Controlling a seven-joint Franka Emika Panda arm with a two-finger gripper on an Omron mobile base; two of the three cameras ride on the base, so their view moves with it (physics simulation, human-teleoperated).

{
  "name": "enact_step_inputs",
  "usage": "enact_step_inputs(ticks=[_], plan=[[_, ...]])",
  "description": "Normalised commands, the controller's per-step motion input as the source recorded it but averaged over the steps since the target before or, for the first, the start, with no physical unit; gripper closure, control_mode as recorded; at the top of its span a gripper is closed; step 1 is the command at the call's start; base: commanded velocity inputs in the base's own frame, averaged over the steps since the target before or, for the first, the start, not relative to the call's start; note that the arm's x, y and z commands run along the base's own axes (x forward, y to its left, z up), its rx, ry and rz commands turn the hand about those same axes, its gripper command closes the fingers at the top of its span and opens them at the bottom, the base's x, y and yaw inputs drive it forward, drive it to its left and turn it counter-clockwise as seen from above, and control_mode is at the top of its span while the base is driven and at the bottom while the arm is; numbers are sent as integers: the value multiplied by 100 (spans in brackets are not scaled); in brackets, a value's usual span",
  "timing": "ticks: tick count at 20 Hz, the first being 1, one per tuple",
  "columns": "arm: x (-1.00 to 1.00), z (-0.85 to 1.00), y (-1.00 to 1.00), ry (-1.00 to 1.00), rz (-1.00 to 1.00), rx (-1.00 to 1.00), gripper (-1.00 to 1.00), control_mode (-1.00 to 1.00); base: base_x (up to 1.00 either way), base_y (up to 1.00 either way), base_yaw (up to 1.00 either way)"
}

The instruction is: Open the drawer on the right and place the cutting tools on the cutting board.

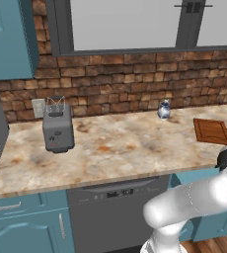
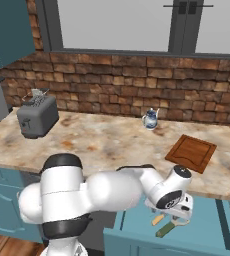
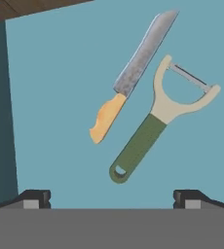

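The marbled counter ran across the middle of both base views, with the grey toaster at the left and a small blue-and-white jug near the brick wall. The cutting board lay bare at the right of the counter. Below it, at the lower right of the right base view, the drawer stood open. In the hand view the knife and the peeler lay side by side on its teal floor, apart. The gripper hung above them, fingers spread wide and holding nothing.
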Motion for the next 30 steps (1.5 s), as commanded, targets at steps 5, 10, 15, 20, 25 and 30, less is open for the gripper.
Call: enact_step_inputs(ticks=[5, 10, 15, 20, 25, 30], plan=[[10, -24, 0, 7, -17, 0, -100, -100, 0, 0, 0], [11, -25, 0, 9, -3, -4, -100, -100, 0, 0, 0], [0, -48, 0, 0, 0, 0, -100, -100, 0, 0, 0], [0, -24, -1, 0, 0, 0, -100, -100, 0, 0, 0], [0, -4, -16, 3, 0, 0, -100, -100, 0, 0, 0], [0, -15, -22, 2, 0, 0, -100, -100, 0, 0, 0]])
